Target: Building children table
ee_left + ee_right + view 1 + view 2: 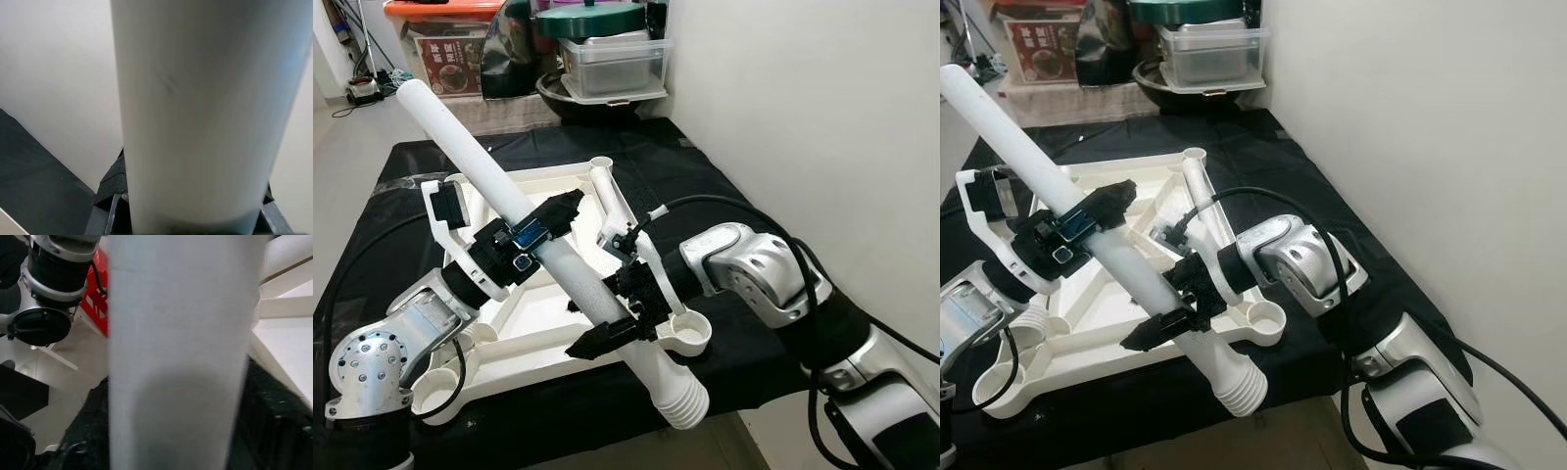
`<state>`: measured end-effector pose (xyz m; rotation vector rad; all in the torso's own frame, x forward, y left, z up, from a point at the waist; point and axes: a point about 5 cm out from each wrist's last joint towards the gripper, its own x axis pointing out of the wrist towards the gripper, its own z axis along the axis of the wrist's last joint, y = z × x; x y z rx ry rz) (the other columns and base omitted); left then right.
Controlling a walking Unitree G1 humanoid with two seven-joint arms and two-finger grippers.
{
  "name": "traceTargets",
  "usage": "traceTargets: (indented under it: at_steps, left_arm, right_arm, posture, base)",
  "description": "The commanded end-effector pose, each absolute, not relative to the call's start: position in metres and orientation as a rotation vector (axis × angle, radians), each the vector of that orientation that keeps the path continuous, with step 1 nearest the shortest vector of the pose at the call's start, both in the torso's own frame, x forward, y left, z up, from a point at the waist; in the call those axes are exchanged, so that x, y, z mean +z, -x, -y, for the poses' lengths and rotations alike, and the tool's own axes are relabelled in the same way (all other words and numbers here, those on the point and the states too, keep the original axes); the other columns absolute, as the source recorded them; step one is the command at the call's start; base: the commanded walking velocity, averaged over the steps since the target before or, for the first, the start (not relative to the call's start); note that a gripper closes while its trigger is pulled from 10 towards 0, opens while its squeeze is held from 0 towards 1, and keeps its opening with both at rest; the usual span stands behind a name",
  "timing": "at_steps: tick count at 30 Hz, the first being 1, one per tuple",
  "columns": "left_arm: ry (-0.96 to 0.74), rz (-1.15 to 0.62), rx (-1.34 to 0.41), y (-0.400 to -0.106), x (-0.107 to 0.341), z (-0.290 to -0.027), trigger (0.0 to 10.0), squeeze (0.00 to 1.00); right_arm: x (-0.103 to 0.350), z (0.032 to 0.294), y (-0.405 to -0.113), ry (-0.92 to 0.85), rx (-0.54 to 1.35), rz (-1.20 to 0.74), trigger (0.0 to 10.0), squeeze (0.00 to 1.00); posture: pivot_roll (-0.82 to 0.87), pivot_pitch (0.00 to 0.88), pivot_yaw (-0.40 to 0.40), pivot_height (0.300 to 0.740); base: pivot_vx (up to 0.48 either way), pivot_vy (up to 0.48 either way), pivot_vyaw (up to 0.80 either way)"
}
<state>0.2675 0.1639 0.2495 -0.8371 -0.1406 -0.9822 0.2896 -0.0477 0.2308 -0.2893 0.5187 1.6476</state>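
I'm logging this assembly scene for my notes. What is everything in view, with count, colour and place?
Table leg: one, white, held slanted above the tabletop by both tools, ribbed end toward the robot.
Other table legs: two, white, lying on the tabletop.
Tabletop: one, white, upside down on the black cloth, round sockets at its corners.
Black cloth: one, under the tabletop.
Clear container: one, green lid, behind by the wall.
Orange bin: one, back left.
Left tool: black, shut on the leg.
Right tool: black, shut on the leg nearer its ribbed end.
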Motion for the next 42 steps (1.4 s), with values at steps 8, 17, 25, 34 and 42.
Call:
traceTargets:
  at_steps: [8, 17, 25, 34, 42]
  left_arm:
    - [0.812, 0.141, -1.010, -0.269, 0.251, -0.156, 9.7, 0.00]
    - [0.670, 0.188, -0.942, -0.271, 0.254, -0.160, 10.0, 1.00]
    - [0.648, 0.242, -0.932, -0.254, 0.263, -0.182, 10.0, 1.00]
    - [0.638, 0.275, -0.828, -0.233, 0.262, -0.208, 10.0, 0.00]
    - [0.434, 0.016, -0.406, -0.254, 0.212, -0.223, 10.0, 0.00]
  right_arm:
    - [0.225, 0.046, -0.281, 0.313, 1.678, -0.553, 0.0, 0.00]
    - [0.225, 0.053, -0.283, 0.260, 1.632, -0.555, 0.0, 0.00]
    - [0.230, 0.073, -0.299, 0.126, 1.494, -0.513, 0.0, 0.00]
    - [0.253, 0.111, -0.346, -0.126, 1.138, -0.268, 0.0, 0.00]
    - [0.275, 0.124, -0.376, -0.404, 0.761, 0.012, 0.0, 0.00]
  posture:
    - [-0.06, 0.000, -0.001, 0.740]
    - [-0.06, 0.000, 0.001, 0.740]
    - [-0.05, 0.000, -0.009, 0.740]
    - [-0.03, 0.000, -0.018, 0.740]
    - [-0.02, 0.000, -0.020, 0.740]
  base:
    - [0.000, 0.000, 0.00]
    - [0.000, 0.000, 0.00]
    - [0.000, 0.000, 0.00]
    - [0.000, 0.000, 0.00]
    - [0.000, 0.000, 0.00]
